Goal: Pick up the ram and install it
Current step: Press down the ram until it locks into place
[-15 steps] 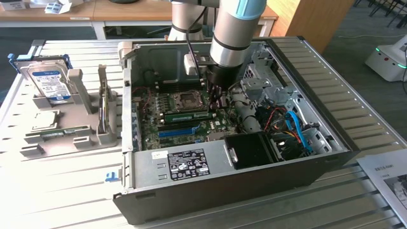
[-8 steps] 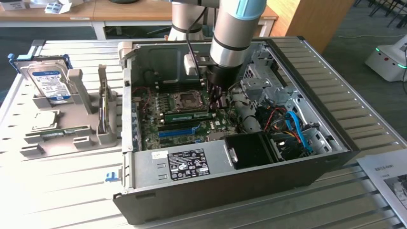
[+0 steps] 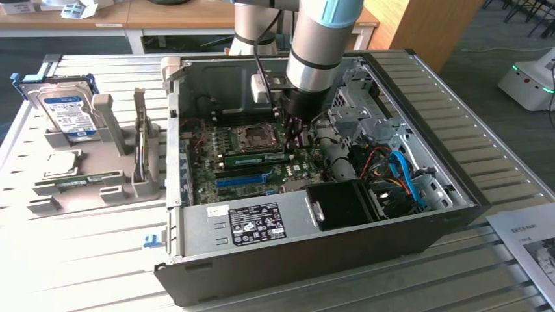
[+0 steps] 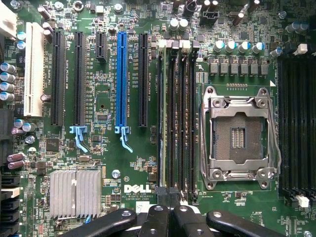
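Observation:
The ram is a long green stick standing on edge in a memory slot of the motherboard, beside the bare CPU socket. In the wrist view it is seen edge-on as a thin pale line in the outermost of the black slots next to the socket. My gripper reaches down into the open computer case, right over one end of that slot. Its black fingertips are pressed together, shut, with nothing visible between them. Whether they touch the ram's top edge I cannot tell.
The case walls, a drive cage and a bundle of blue and red cables crowd the exterior view's right of the arm. A blue slot lies beside the memory slots. Outside, a grey fixture holds a hard drive and another green board.

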### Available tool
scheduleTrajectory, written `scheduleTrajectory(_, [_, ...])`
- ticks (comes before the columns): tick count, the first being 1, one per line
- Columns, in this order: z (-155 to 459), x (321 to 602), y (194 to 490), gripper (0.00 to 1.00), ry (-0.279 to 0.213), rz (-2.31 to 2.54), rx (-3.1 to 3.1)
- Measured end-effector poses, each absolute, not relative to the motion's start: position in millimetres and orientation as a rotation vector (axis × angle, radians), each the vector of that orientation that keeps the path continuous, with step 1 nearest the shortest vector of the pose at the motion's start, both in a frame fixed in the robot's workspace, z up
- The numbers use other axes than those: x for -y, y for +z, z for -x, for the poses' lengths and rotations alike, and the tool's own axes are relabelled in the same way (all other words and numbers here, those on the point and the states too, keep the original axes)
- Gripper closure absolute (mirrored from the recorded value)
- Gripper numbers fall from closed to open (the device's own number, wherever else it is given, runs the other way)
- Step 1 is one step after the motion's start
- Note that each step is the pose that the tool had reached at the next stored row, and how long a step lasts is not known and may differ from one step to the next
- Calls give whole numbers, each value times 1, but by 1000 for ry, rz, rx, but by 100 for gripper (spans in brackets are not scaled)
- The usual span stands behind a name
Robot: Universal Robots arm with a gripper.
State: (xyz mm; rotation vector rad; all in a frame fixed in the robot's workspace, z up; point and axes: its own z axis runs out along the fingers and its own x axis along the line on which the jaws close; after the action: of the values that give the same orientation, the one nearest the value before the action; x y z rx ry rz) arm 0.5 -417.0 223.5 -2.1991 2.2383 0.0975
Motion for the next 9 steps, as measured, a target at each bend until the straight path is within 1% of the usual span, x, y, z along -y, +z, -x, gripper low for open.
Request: scheduleTrajectory(9, [0, 417, 223, 90, 98, 2199, -2238])
